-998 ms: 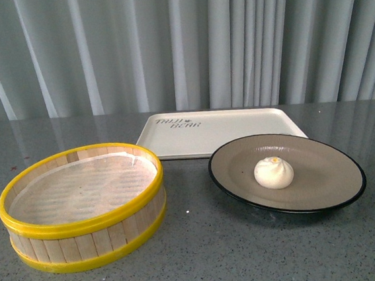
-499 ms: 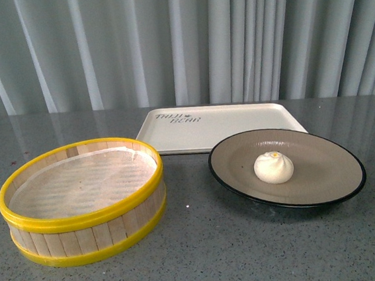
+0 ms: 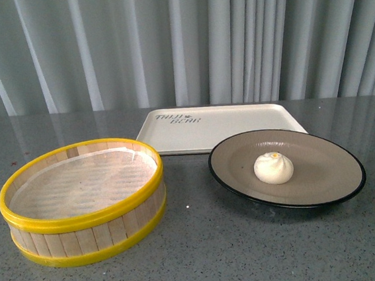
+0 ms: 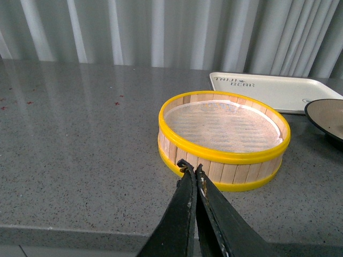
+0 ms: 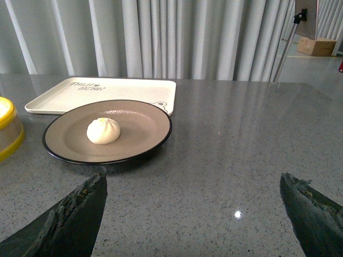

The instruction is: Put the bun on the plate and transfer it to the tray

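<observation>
On the plate (image 3: 323,167), the bun (image 3: 273,168) is sitting; left gripper (image 4: 192,170) is holding its jaws together, right gripper (image 5: 193,180) is gaping wide.

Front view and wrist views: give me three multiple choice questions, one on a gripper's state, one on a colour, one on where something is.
1. What state is the left gripper in? A shut, empty B wide open C half open
2. What colour are the steamer basket's rims? A red B yellow C black
3. Where does the bun lie? A in the steamer basket B in the left gripper C on the plate
Answers: 1 A, its fingers press together with nothing between them. 2 B, both hoops are yellow. 3 C, it sits near the plate's middle.
</observation>
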